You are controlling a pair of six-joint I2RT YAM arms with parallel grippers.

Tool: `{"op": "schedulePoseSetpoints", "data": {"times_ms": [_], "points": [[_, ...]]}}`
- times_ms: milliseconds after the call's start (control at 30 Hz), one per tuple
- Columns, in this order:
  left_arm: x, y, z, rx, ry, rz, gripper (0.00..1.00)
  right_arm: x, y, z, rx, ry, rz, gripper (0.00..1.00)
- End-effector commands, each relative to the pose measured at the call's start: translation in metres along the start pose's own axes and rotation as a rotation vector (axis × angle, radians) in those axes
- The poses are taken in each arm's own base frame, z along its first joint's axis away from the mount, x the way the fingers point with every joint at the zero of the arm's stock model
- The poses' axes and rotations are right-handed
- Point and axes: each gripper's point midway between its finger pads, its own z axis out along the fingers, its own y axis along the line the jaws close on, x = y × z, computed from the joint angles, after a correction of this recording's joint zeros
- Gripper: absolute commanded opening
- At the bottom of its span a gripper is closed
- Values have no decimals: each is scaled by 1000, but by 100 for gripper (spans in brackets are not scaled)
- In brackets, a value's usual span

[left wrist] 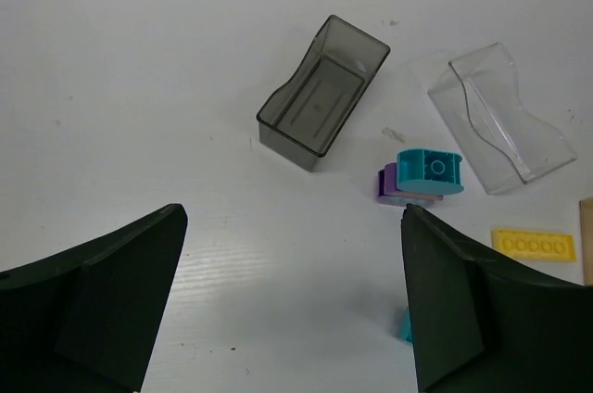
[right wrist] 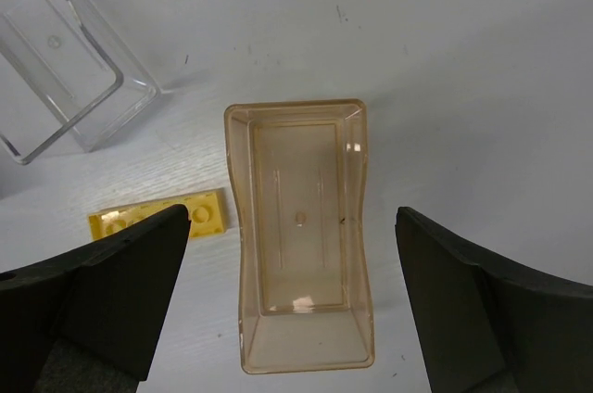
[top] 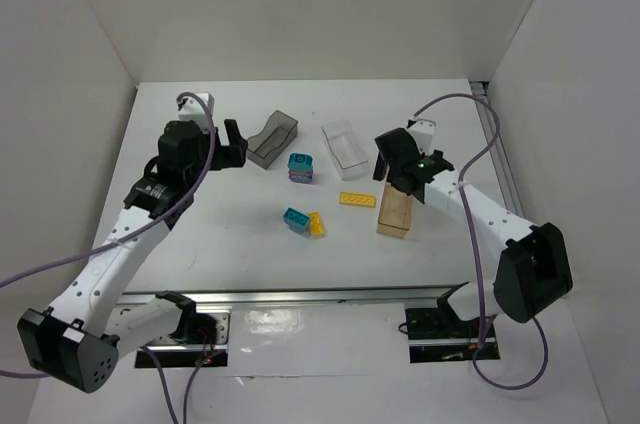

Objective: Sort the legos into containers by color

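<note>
Top view: on a white table [top: 300,104], the left gripper [top: 236,147] hovers with jaws wide apart and empty, just left of a smoky dark grey translucent plastic bin [top: 272,139]. A clear plastic bin [top: 347,143] lies to that bin's right. The right gripper [top: 392,166], equally spread and empty, hangs over the far end of an amber-tan translucent bin [top: 395,212]. Between the bins lie a teal-on-purple brick stack [top: 300,167] and a flat yellow plate [top: 355,199]. Nearer are a teal brick [top: 294,217] and, just beside it, a small yellow brick [top: 317,225].

Left wrist view: the grey bin is empty inside. The right finger [left wrist: 454,310] hides all but a teal sliver, probably the near teal brick.

Right wrist view: the amber bin sits empty between the fingers. The left finger [right wrist: 111,300] covers part of the yellow plate.
</note>
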Motion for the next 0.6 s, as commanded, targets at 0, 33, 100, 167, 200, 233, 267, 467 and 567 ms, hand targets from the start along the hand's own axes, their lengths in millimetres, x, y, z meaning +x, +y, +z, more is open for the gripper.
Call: {"op": "schedulePoseSetpoints", "data": {"times_ms": [0, 33, 100, 167, 200, 233, 267, 467, 567], "points": [[-10, 2, -9, 7, -45, 16, 100, -9, 23, -11, -96, -3, 12, 99], [-12, 3, -12, -1, -60, -25, 100, -13, 35, -15, -155, -16, 18, 99], [-15, 4, -14, -17, -74, -76, 100, -15, 48, -20, -199, -35, -3, 99], [-11, 10, -14, -50, -61, -132, 100, -17, 68, -33, -276, -71, -35, 99], [-7, 11, -14, -58, -34, -125, 100, -11, 75, -35, -301, -66, -58, 99], [-4, 14, -12, -66, -10, -110, 100, -12, 85, -41, -336, -84, -73, 99], [-4, 16, -8, -82, 13, -107, 99, -6, 91, -44, -363, -79, -95, 99], [14, 5, -5, -22, 141, -92, 96, 25, 132, -62, -475, -55, -210, 99], [20, -9, -4, 47, 173, -107, 96, 37, 151, -62, -506, -29, -227, 99]]}}
